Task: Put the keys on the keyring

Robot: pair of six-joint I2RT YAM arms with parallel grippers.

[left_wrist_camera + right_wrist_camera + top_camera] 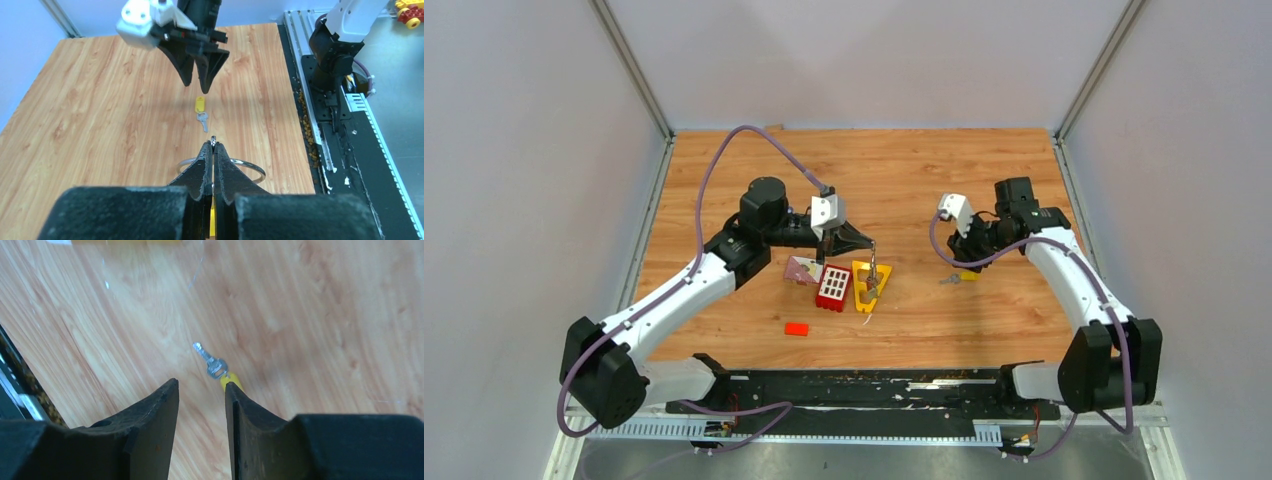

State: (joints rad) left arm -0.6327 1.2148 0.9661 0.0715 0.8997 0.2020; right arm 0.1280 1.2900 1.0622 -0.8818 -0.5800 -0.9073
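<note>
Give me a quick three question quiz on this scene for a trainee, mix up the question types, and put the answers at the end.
1. True or false: the yellow-headed key is clamped in the right tool.
2. Pick one: what does the left tool grip? A, a key. B, the keyring. C, nothing.
3. Fill the gap: the yellow-headed key lies on the wooden ____.

Key:
1. False. The right tool's jaws stand apart above the key, with nothing between them.
2. B. The jaws are shut on the keyring, and its wire shows on both sides of them.
3. table.
</note>
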